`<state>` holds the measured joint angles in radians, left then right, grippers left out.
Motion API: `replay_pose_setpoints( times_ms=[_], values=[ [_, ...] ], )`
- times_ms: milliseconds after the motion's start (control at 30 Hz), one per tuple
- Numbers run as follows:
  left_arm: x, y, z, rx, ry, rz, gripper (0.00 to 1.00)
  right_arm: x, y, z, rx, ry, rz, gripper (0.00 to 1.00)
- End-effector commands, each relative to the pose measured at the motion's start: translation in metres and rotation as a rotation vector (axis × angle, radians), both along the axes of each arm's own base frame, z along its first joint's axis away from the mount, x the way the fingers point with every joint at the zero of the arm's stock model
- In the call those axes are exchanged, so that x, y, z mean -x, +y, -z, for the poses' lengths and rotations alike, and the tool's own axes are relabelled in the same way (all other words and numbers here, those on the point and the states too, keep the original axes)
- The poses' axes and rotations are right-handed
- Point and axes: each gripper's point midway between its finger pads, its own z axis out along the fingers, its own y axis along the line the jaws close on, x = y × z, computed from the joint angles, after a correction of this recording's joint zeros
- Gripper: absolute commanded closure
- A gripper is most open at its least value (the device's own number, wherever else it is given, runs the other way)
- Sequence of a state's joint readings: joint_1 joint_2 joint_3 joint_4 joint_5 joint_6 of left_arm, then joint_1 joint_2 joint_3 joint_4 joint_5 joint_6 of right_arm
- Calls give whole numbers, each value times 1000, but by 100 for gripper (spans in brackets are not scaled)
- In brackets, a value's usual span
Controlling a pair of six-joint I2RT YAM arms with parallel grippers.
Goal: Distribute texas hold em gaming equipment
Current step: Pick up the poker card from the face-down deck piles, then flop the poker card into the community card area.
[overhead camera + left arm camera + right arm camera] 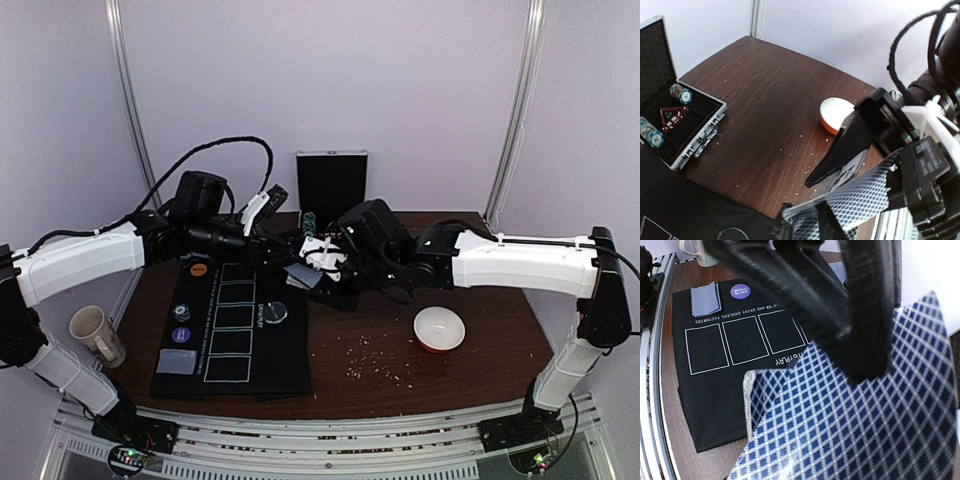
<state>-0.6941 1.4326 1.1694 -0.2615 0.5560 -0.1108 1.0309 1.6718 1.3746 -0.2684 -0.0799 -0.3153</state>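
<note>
We see the deck of cards [300, 276] held in the air just above the far right corner of the black mat [262, 372]. Its backs carry a fine blue-and-white diamond lattice, and its stacked white edges show in the right wrist view. The right gripper [322, 262] pinches it, one matte black finger [866, 325] pressed across the top back. The left gripper [280, 258] meets the deck from the mat's side. A dark finger [826, 221] crosses the patterned back, but we cannot tell whether that pair is clamped or loose. Both white forearms reach inward, nearly level, with the wrists meeting over that same corner.

Two overlapping cards lie face down at the mat's near left corner. Up the mat's left margin sit a purple button [181, 335] lettered SMALL BLIND, a dark chip [182, 313] and an orange button [198, 269]. A pale-rimmed disc [276, 312] rests toward the mat's right edge.

The mat looks soft, with white-outlined boxes printed on it. It lies on a dark wood-grain table [480, 370] flecked with pale crumbs [375, 365]. Beyond the mat's far edge stands an open metal-edged case [695, 135] holding striped chips [681, 93]. A glossy white bowl [440, 328] sits well off the mat's right side, and a beige mug [97, 335] off its left.
</note>
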Motion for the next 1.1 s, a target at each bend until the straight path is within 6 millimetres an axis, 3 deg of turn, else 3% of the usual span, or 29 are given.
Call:
replay_pose_setpoints(
  times_ms=[0, 300, 600, 800, 933, 1067],
  values=[
    [12, -2, -23, 63, -52, 58, 98, 1, 2, -20, -44, -39, -11, 51],
    [21, 8, -30, 61, -57, 46, 100, -5, -6, -17, -29, -50, 17, 51],
    [45, 14, -38, 121, 7, 88, 100, -19, -24, -13, -26, -42, 68, 51],
    [42, 31, -52, 156, 46, 19, 100, -26, -38, -10, -16, -39, 101, 51],
    [39, 49, -46, 149, 153, -45, 100, -28, -46, -7, -1, -36, 117, 51],
    [37, 71, -22, 67, 273, -171, 100, -28, -52, -4, 11, -34, 127, 51]
  ],
)
